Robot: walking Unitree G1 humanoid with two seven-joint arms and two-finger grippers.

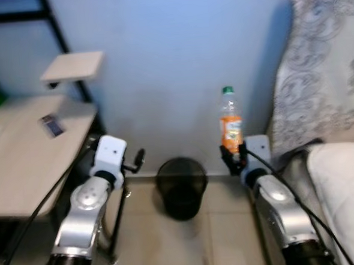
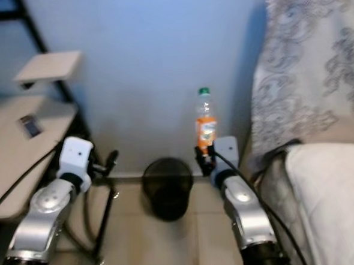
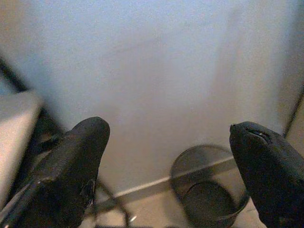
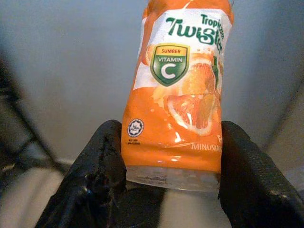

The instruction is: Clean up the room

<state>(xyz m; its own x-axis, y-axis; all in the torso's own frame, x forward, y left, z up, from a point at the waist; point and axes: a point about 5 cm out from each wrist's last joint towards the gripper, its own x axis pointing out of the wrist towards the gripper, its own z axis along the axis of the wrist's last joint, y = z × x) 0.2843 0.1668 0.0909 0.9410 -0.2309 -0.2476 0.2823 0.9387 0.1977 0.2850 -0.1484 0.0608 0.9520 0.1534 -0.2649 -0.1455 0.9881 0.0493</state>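
One Tropicana Twister orange drink bottle [image 4: 178, 95] stands upright, clamped at its base in the right tool [image 1: 234, 159], right of the black wastebasket [image 1: 181, 185], probably its destination; left tool [image 3: 171, 175] gapes apart.

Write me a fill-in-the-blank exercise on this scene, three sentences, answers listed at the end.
1. The right end effector holds an orange drink bottle with a ____ cap.
2. The black bin stands on the floor against the ____ wall.
3. The fingers of the left end effector are spread ____.

Missing words: green; blue; open
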